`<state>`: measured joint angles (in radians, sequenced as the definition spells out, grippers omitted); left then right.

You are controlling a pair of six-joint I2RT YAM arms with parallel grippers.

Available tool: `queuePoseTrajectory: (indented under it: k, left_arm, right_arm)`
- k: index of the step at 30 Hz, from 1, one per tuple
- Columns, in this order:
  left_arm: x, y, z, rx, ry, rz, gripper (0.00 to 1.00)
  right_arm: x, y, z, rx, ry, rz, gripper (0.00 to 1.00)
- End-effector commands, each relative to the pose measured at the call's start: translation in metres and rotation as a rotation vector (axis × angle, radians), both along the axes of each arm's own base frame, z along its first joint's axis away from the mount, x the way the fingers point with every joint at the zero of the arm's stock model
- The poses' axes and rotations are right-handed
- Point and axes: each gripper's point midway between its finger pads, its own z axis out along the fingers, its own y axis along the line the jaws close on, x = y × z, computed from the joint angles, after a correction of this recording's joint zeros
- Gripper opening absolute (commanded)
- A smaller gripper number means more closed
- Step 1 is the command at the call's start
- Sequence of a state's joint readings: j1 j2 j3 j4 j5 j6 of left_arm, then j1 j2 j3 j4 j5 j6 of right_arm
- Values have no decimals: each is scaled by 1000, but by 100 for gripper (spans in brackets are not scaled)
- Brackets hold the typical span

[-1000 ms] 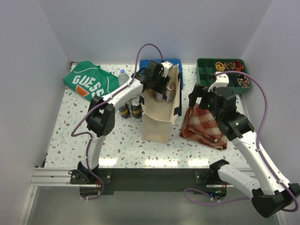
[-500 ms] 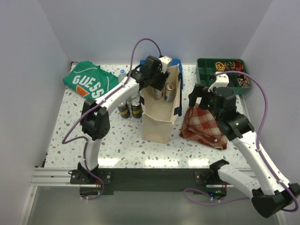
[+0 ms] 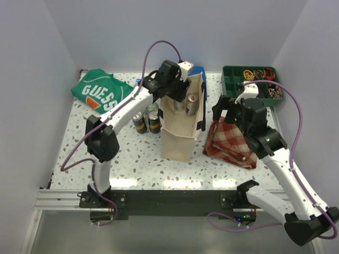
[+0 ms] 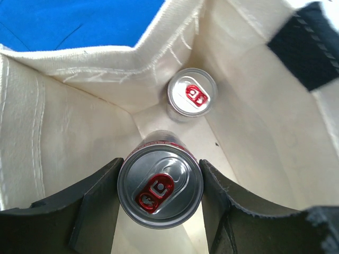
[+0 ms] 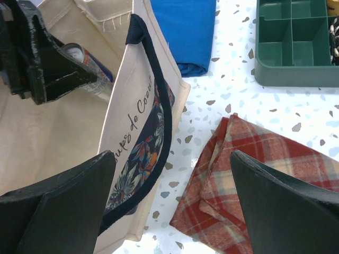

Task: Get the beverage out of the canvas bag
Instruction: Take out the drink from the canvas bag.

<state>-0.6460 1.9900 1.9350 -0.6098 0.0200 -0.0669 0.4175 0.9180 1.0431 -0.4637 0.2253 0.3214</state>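
On a speckled tabletop (image 3: 69, 143) boxed in by pale walls (image 3: 32, 63), your left gripper (image 4: 159, 193) reaches into the canvas bag (image 3: 177, 138), its fingers (image 4: 95, 206) pressed to either side of a red-tabbed can (image 4: 160, 186). A second can (image 4: 192, 95) stands deeper inside. Script on the bag partly reads "de Coeur", and the green shirt (image 3: 100, 91) says GUESS. Your right gripper (image 5: 170, 154) hangs wide open just beside the bag, over a red plaid cloth (image 5: 254, 174).
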Motion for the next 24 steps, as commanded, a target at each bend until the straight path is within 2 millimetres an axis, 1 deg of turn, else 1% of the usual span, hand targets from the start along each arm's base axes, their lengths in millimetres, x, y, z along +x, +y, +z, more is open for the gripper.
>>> queuePoseTrajectory:
  k: [1, 6, 7, 9, 13, 16, 18, 20, 24]
  left_arm:
    - [-20, -6, 88, -143, -116, -40, 0]
    - [-39, -5, 103, -176, -108, -70, 0]
    - [-44, -6, 102, -178, -100, -77, 0]
    - [-52, -4, 116, -203, -118, -84, 0]
    - [-68, 3, 130, -235, -138, -89, 0]
    - [-77, 7, 141, -253, -157, -96, 0]
    - [-81, 9, 147, -262, -165, -102, 0]
    - [-85, 13, 154, -272, -177, -100, 0]
    - [-92, 18, 163, -282, -194, -101, 0]
  right_arm:
    - [-3, 1, 9, 38, -14, 2, 94]
    - [-8, 3, 7, 63, -3, 9, 94]
    - [-8, 4, 5, 66, 1, 12, 94]
    - [-11, 6, 4, 82, 5, 17, 94]
    - [-13, 10, 4, 113, 15, 33, 94]
    - [-14, 17, 6, 155, 22, 51, 91]
    - [-14, 25, 9, 185, 20, 81, 87]
    - [-12, 30, 8, 206, 29, 93, 83]
    - [-11, 38, 7, 235, 35, 122, 80]
